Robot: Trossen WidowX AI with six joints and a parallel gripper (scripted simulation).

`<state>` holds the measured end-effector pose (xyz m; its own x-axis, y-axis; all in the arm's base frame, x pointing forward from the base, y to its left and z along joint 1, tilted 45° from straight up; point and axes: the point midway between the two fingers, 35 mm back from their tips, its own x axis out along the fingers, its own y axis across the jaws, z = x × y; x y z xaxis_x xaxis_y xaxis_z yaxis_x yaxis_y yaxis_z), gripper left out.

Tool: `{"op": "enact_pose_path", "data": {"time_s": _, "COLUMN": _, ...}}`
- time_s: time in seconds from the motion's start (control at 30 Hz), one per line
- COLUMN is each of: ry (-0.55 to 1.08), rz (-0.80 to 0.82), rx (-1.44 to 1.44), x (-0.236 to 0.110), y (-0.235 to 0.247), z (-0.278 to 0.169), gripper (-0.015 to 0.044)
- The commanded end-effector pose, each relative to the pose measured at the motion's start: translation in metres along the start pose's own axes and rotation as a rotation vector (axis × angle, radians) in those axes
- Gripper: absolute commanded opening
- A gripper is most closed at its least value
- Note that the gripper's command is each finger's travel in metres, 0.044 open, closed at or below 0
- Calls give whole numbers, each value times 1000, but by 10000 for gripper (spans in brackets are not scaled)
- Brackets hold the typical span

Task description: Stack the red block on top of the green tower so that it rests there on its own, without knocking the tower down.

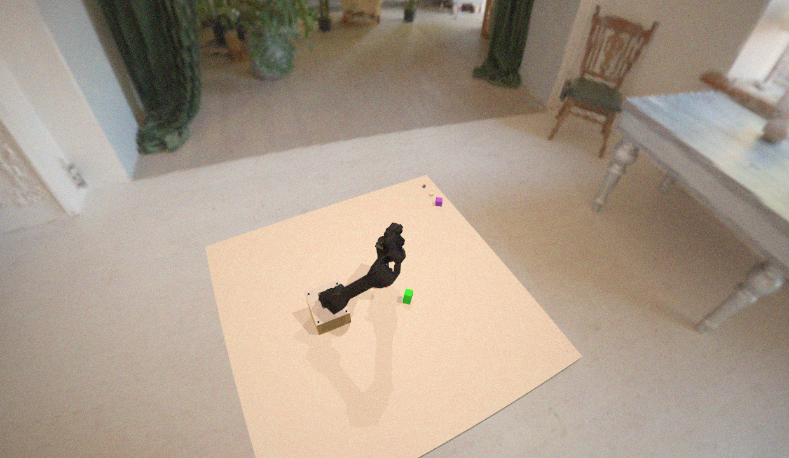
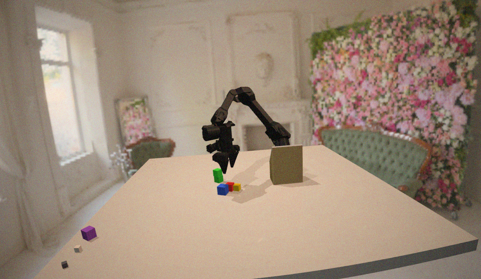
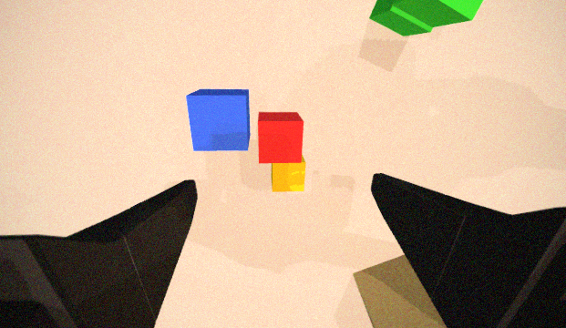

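Gripper hanging above the cluster of blocks near the middle of the bench, fingers spread wide, nothing between them. Pointing down, tips clear of every block in the exterior view.

Red block sitting flat on the bench, dead centre in the wrist view, framed by the gap between the two dark fingers but well below them. Touching a yellow block on one side, just beside a blue block on the other, a thin gap showing between red and blue. Same trio in the exterior view: blue block, red block, yellow block in a short row.

Green tower standing upright, two cubes high, just beside the trio on the side toward the far edge of the bench. Only a corner of it cutting into the top edge of the wrist view. From the top view, green tower plain to see, the other three hidden under the arm.

Arm rising from a tan pedestal and bending over toward the blocks.

Off at the near left corner of the bench, well apart: purple cube, small beige cube, small dark cube.
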<state>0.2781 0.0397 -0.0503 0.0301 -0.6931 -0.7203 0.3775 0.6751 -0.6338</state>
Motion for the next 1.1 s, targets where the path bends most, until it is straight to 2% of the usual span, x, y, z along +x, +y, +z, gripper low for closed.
{"op": "enact_pose_path", "data": {"time_s": 0.0, "ry": -6, "rz": -5, "rx": 16, "x": 2, "y": 1, "z": -2, "gripper": 440}}
{"op": "enact_pose_path", "data": {"time_s": 0.27, "ry": -8, "rz": -7, "rx": 16, "x": 48, "y": -1, "z": -1, "gripper": 440}}
{"op": "enact_pose_path", "data": {"time_s": 1.07, "ry": -8, "rz": -8, "rx": 16, "x": 76, "y": -2, "z": 0, "gripper": 440}}
